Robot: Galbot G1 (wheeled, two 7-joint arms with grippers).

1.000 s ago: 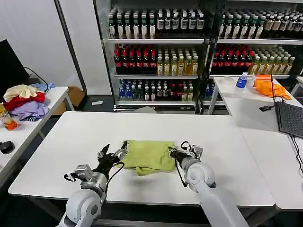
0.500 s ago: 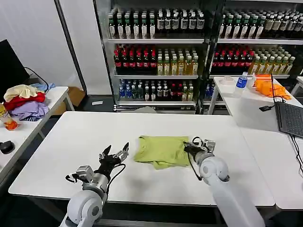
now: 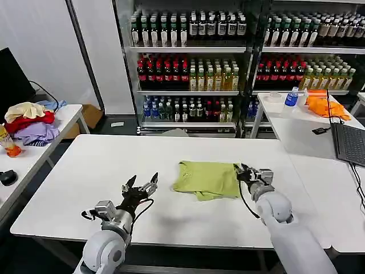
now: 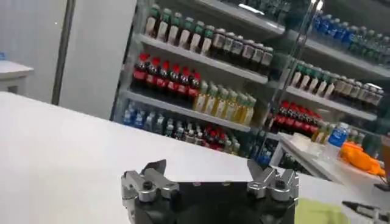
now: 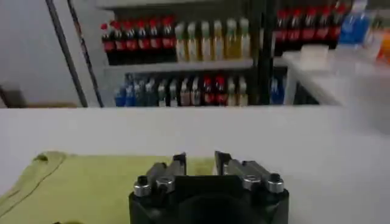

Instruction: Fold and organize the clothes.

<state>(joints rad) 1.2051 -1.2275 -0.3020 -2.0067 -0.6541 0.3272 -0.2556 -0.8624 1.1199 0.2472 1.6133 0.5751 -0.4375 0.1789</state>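
1. While the lime T-shirt lies folded on the white tabletop, about halfway between the far edge and the near edge and a bit toward the right edge, the right gripper pinches the shirt's right side.
2. Seen from the right wrist, the right gripper has its two fingers close together, with the lime T-shirt spread under them.
3. Nearer the near edge, left of the shirt and apart from it, the left gripper has its fingers spread wide and holds nothing.
4. Seen from the left wrist, the left gripper is wide open over the bare tabletop.
5. Behind the tabletop stand shelves of bottles.
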